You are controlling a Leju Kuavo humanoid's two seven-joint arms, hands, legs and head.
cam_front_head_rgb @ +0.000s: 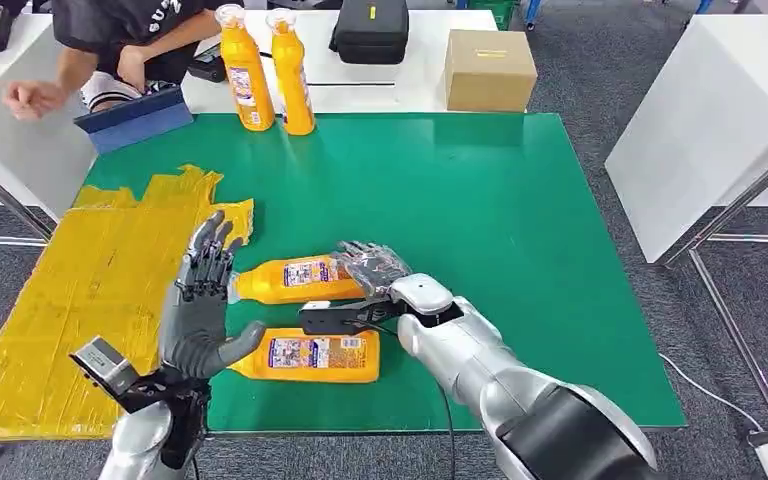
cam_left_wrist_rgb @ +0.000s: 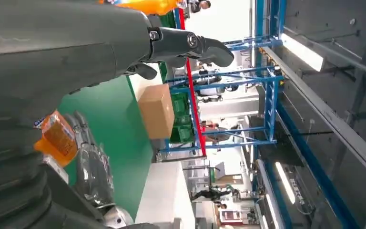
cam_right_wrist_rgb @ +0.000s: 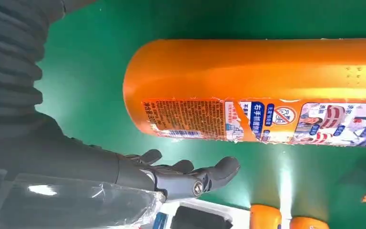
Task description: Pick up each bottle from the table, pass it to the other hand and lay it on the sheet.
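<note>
A: Reaching over the green table (cam_front_head_rgb: 480, 190), the right hand (cam_front_head_rgb: 372, 268) hangs at the base end of the farther lying bottle (cam_front_head_rgb: 295, 280), fingers spread and nothing in them. From the right wrist camera the palm faces that orange bottle's side with green showing between, so I'd call it near, not touching.

B: And the left hand (cam_front_head_rgb: 200, 305)?

A: Raised upright, palm turned inward toward the bottles, fingers apart and empty. My read is it waits there as the receiver for the pass, close to the yellow sheet (cam_front_head_rgb: 80, 300) on its side of the table.

B: So why the right for the pick?

A: Both lying bottles have their bases toward the right arm and their necks toward the sheet. The nearer lying bottle (cam_front_head_rgb: 305, 357) sits just in front of the first, between the two arms. A right-hand grasp at the base end would leave the neck end free for the left to take.

B: More stock?

A: Two upright bottles (cam_front_head_rgb: 265, 70) at the far edge, side by side, well apart from both hands. A cardboard box (cam_front_head_rgb: 488, 70) and a black case (cam_front_head_rgb: 370, 30) sit on the white table beyond, where a person (cam_front_head_rgb: 120, 45) leans in.

B: Nothing on the sheet?

A: No bottle lies on it, so I judge the task early.
</note>
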